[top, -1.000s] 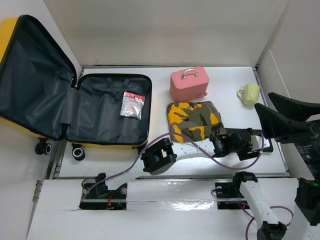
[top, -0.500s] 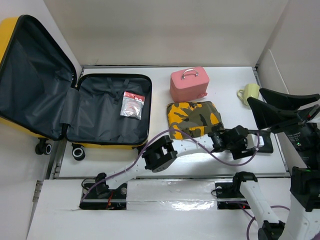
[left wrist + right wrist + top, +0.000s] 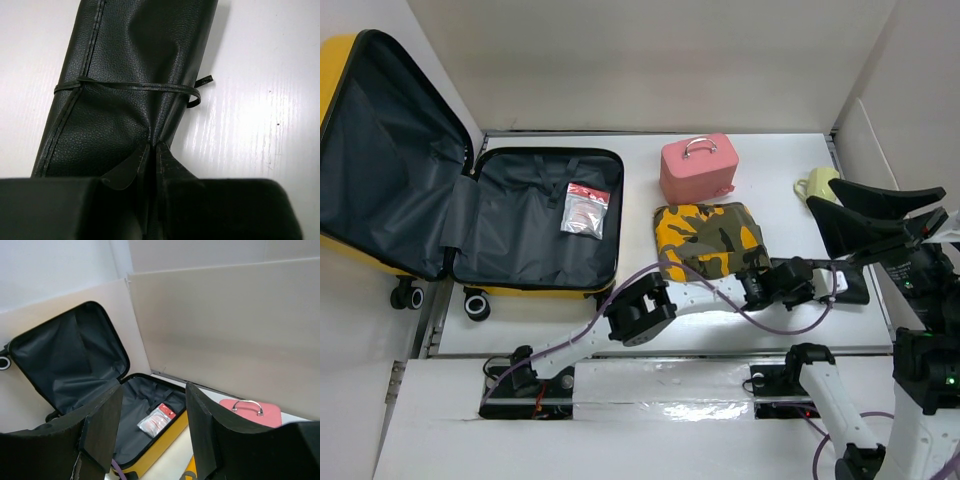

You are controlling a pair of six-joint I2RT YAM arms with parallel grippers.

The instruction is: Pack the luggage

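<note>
Now pinches black leather roll [image 3: 135, 60] in left claw [image 3: 152, 148], wide apart a second ago; holds right claw [image 3: 154, 390] wide, empty, aloft; leaves luggage [image 3: 520, 250] open at left of table [image 3: 770, 180].

the luggage [image 3: 390, 170] is running off the left edge of the top view, its yellow shell mostly cut away. the print on the clear packet [image 3: 585, 208] inside is showing too small to read. the right gripper [image 3: 832, 196] is covering part of the green mug [image 3: 817, 180]. in the left wrist view, the black leather roll [image 3: 135, 60] is running out past the top edge, and its near end is lying hidden under the left gripper [image 3: 152, 150].
</note>
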